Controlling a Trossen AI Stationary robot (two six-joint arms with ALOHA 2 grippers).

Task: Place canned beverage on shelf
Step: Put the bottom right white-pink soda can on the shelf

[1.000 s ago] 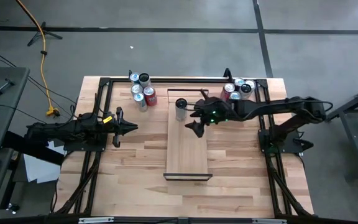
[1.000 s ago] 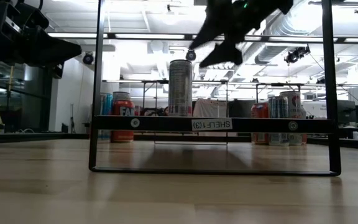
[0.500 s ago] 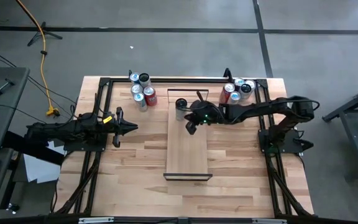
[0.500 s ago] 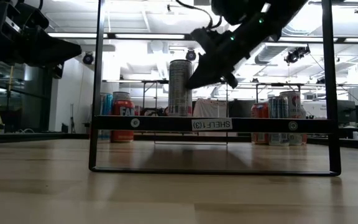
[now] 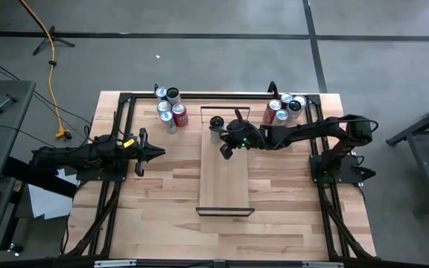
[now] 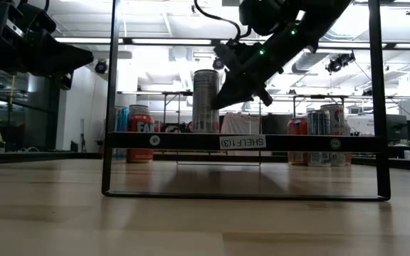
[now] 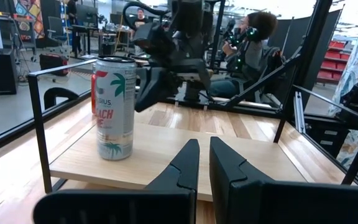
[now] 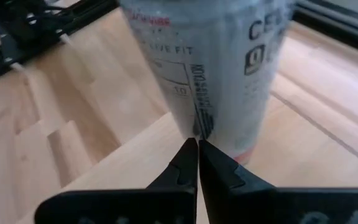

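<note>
A tall silver canned beverage (image 5: 216, 128) stands upright on its base at the far end of the shelf (image 5: 226, 186), a pale plank on a thin dark frame (image 6: 191, 141). My right gripper (image 5: 226, 151) is shut. It slants down just to the right of the can, its tips close to the can's lower wall (image 8: 222, 93). From the left wrist view the can (image 7: 114, 109) shows with that gripper (image 7: 143, 102) beside it. My left gripper (image 5: 159, 152) waits shut at the table's left, held level. My right gripper's shut fingertips (image 8: 188, 152) point slantwise down at the lower part of the can's side wall (image 8: 199, 127), from the table's right and near side. I cannot tell whether they touch it. The can stands upright on the shelf.
Several cans (image 5: 170, 108) stand grouped at the far left of the table, and several more (image 5: 285, 106) at the far right. A black metal frame (image 5: 199, 94) runs around the table. People (image 7: 253, 37) sit beyond the table. The shelf's near part (image 5: 226, 193) is bare wood.
My right gripper has shut its fingers, sunk toward the shelf and moved a little toward the table's left, ending beside the can with its tips tipped further down. The can has stayed upright where it was.
</note>
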